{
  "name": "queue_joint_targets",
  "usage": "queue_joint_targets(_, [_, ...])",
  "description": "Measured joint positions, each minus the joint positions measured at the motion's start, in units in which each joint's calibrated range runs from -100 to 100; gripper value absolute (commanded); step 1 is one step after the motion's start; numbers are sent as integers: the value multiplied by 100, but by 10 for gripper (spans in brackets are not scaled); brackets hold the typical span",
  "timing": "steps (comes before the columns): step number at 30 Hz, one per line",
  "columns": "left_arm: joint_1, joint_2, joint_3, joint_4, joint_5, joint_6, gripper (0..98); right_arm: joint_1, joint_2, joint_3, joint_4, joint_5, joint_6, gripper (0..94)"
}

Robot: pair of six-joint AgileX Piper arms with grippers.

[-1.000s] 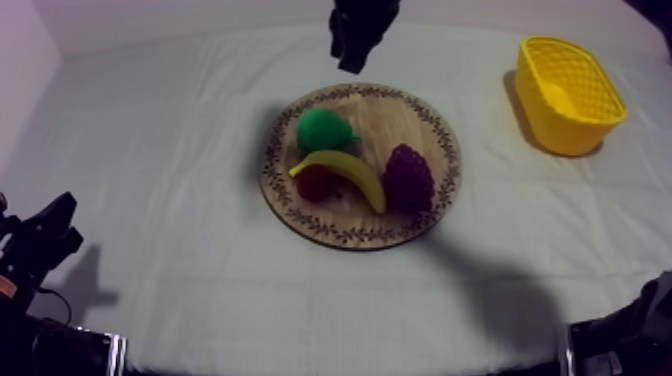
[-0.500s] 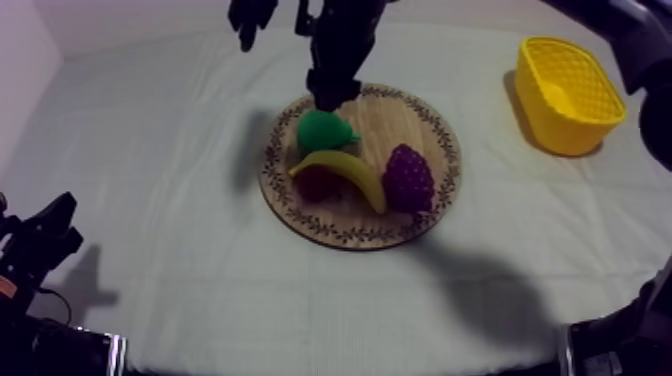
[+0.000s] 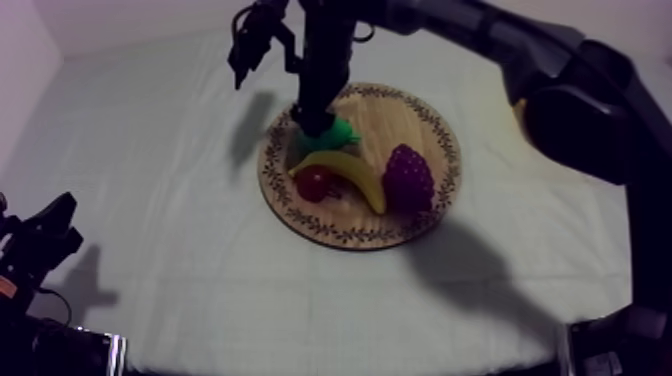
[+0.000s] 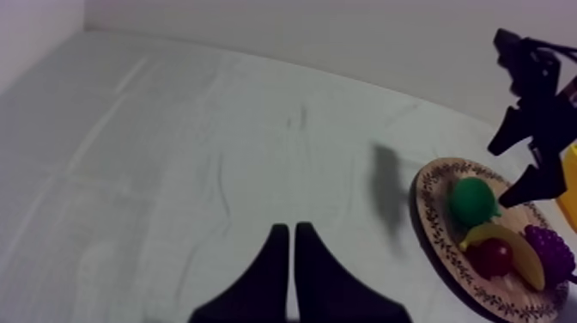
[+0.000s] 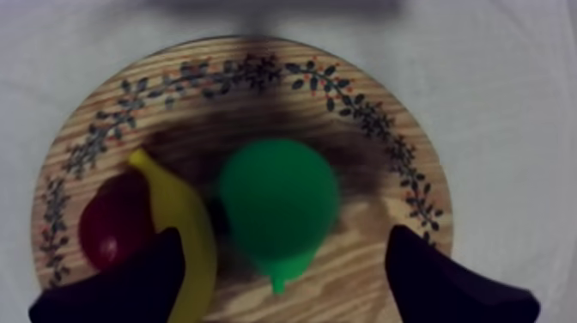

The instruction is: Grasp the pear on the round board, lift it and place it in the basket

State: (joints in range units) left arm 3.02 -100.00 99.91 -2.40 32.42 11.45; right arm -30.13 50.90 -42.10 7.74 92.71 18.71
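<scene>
The right end effector (image 5: 285, 236) is released, its fingers at both sides of the pear (image 5: 276, 198) on the wooden board (image 5: 258, 69) below it, so the grasp, the lift and the carry to the yellow basket (image 4: 572, 176) are left to do.

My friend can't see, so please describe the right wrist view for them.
The open right gripper hangs over a green pear on the round wooden board, one finger each side. A banana and small red fruit lie beside it.
</scene>
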Motion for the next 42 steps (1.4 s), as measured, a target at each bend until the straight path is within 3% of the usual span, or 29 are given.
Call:
queue_joint_targets(6, [0,0,0,0,0,0,1,41,852,-804,72,10,-53,762])
queue_joint_targets(14, [0,0,0,0,0,0,1,62,1426,-1393,133,68,-71,493])
queue_joint_targets(19, [0,0,0,0,0,0,1,62,1380,-1341,133,59,-71,396])
queue_joint_targets(35, [0,0,0,0,0,0,1,-39,-558,264,148,61,-142,358])
queue_joint_targets(42, [0,0,0,0,0,0,1,-2,-1939,690,236,424,-475,353])
